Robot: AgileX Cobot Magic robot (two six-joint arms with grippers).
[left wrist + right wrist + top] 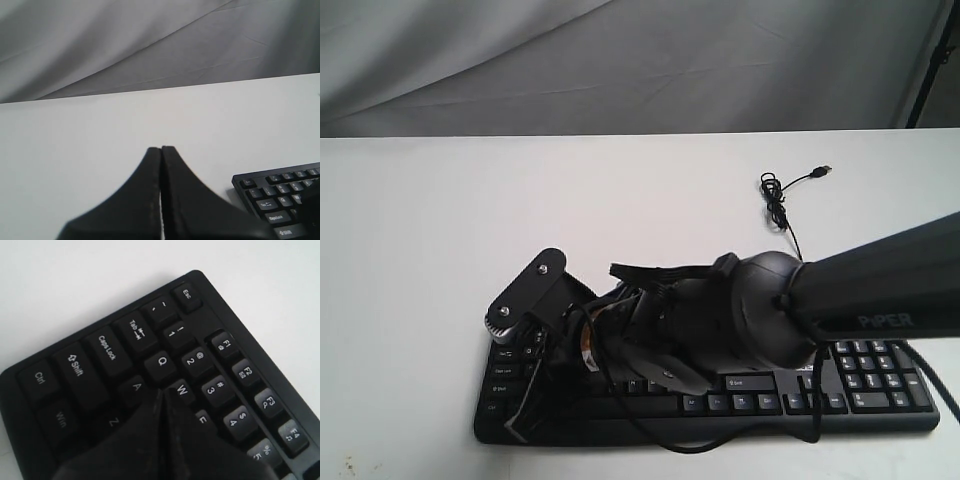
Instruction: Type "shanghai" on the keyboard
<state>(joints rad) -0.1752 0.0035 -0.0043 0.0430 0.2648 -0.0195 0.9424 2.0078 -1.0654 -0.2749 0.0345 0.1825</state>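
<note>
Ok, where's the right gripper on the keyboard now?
In the right wrist view the shut right gripper is at the left end of the keyboard, its tip where the Q, W and A keys meet.

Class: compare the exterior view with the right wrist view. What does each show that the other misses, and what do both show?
Only the exterior view shows the number pad, the coiled USB cable, the right arm marked PiPER, and the grey cloth backdrop. Only the right wrist view shows readable legends such as Esc, and where the closed tip of the right end effector sits: among the Q, A and W keys. Both show the black keyboard on the white table.
</note>
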